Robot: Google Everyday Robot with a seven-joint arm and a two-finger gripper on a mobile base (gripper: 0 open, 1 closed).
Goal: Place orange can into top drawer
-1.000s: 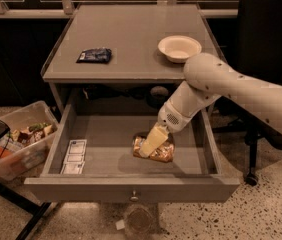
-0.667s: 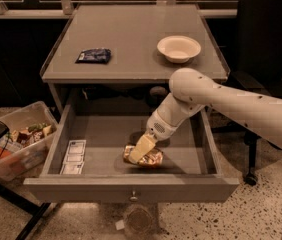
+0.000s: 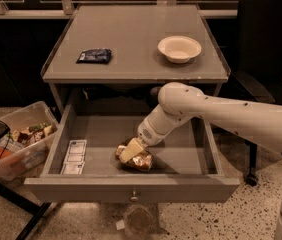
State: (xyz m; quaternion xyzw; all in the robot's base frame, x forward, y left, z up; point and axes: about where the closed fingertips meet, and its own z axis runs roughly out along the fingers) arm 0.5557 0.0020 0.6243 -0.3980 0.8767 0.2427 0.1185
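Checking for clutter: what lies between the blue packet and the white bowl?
Nothing; the camera view shows bare tabletop between packet and bowl. The gripper is in the top drawer, at the orange can.

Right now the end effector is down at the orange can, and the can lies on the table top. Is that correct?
No. The camera view shows the orange can lying inside the open top drawer, not on the table top. The end effector is down at it, as you said.

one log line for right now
gripper: down inside top drawer, at orange can | can: on drawer floor, near front | drawer: open
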